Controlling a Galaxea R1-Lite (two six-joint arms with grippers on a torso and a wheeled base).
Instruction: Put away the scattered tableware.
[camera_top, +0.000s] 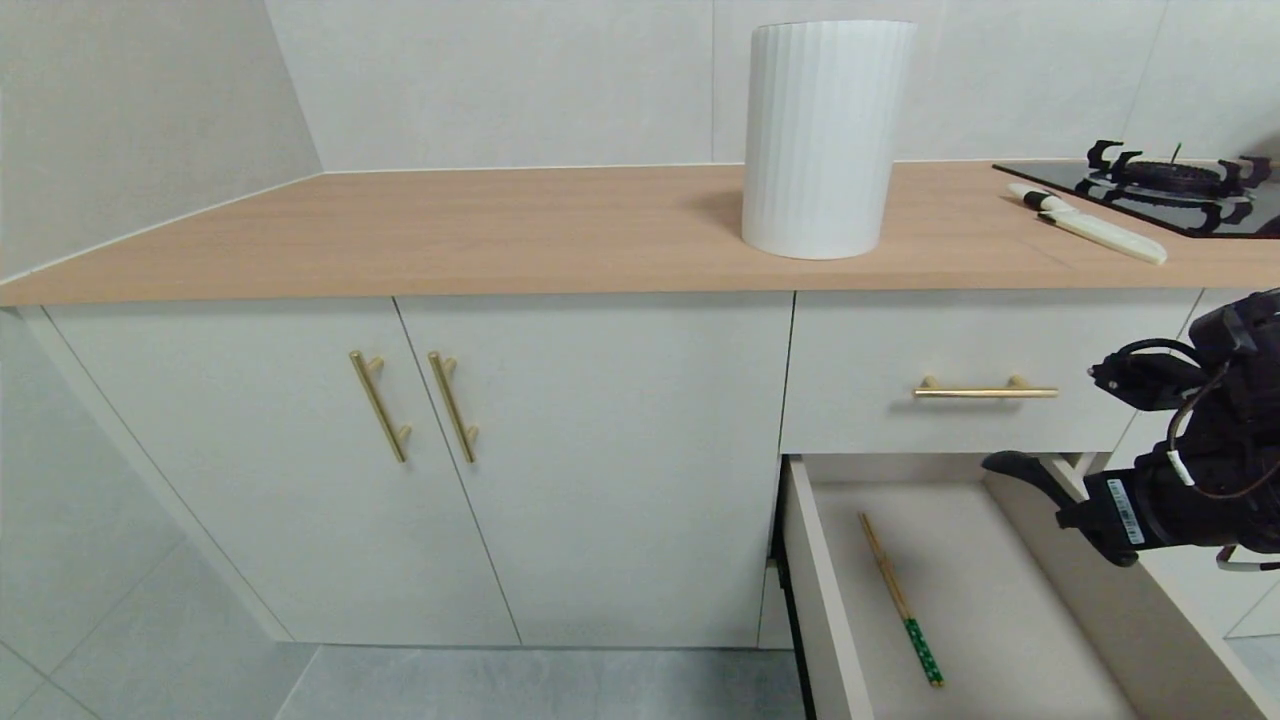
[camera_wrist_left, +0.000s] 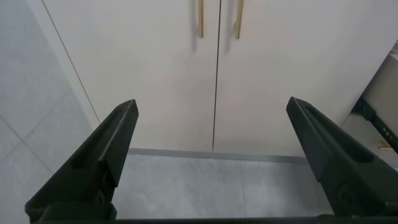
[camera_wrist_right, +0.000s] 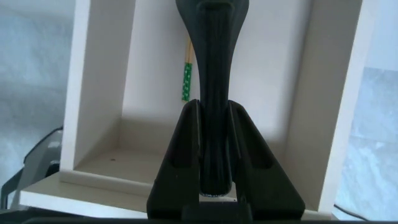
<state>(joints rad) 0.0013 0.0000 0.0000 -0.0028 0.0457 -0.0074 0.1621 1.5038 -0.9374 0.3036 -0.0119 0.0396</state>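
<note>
The right gripper (camera_wrist_right: 214, 134), clamped on a black utensil (camera_top: 1012, 467), holds it over the open drawer (camera_top: 815, 580), likely to join the chopsticks (camera_top: 897, 598) by its left wall; the left gripper (camera_wrist_left: 211, 106) hangs open, idle.

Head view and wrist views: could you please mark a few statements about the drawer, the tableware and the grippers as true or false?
1. The lower drawer is open. True.
2. The chopsticks lie on the countertop. False: they lie inside the open drawer.
3. The right gripper is shut on a black utensil. True.
4. The left gripper holds a spoon. False: it is open and empty, facing the cabinet doors.
5. A white knife lies on the countertop beside the stove. True.
</note>
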